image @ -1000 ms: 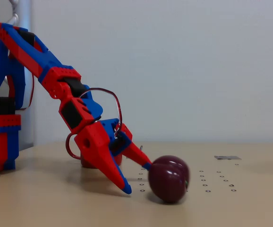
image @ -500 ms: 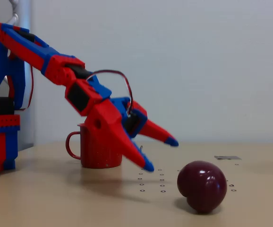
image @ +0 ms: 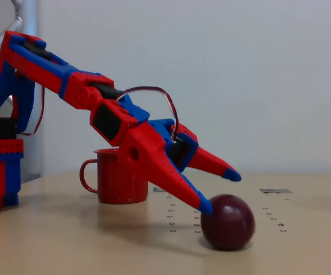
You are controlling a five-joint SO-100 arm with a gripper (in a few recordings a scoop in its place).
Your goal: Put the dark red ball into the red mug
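Observation:
The dark red ball (image: pixel 229 222) rests on the tan table (image: pixel 68 240), right of centre and near the front. My gripper (image: pixel 220 191) stands open just above and left of it. The lower finger's blue tip (image: pixel 206 207) touches or nearly touches the ball's upper left side, while the upper finger (image: pixel 229 173) points out over the ball. Nothing is held between the fingers. The red mug (image: pixel 119 176) stands upright behind the arm at left of centre, its loop handle (image: pixel 86 176) facing left; the arm hides part of its right side.
The arm's red and blue base (image: pixel 2 166) stands at the left edge. A small flat grey piece (image: pixel 275 191) lies on the table at the right. Small dark dots mark the tabletop around the ball.
The ball rolled right after the first frame, then settled slightly back left. My gripper lifted off the table, reached right and now stands open at the ball's upper left.

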